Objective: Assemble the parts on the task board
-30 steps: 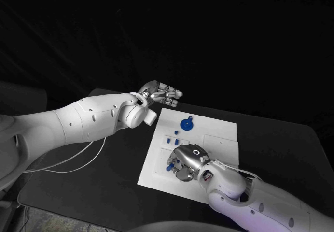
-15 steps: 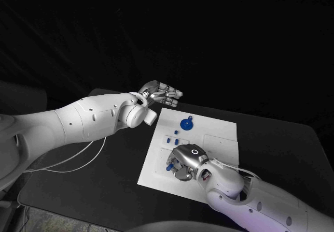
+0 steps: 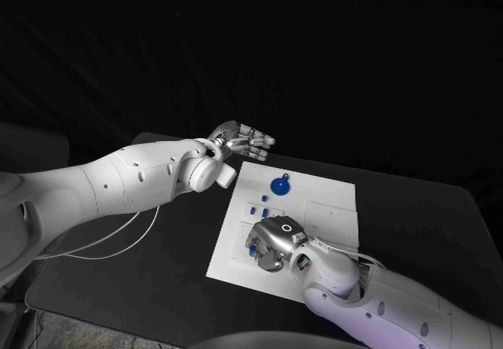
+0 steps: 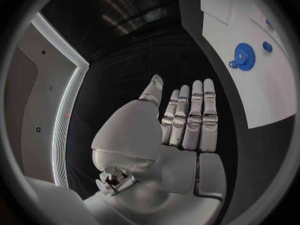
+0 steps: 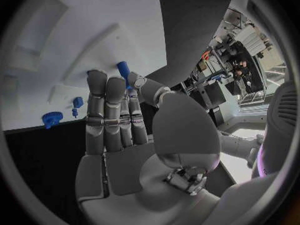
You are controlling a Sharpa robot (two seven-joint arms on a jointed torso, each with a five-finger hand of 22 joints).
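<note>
Our right silver hand (image 3: 275,243) pinches a small blue peg (image 5: 123,68) over the white task board (image 3: 330,200) (near edge); we should lower it squarely. Left hand (image 3: 243,141) waits with fingers straight.

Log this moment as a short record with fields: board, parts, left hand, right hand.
board: white task board on the black table
parts: blue gear near the board's far edge; small blue pegs mid-board
left hand: left hand off the board beyond its far left corner, fingers straight and together, holding nothing
right hand: right hand over the board's near left part, fingertips at a blue peg; whether it grips the peg cannot be told
</note>
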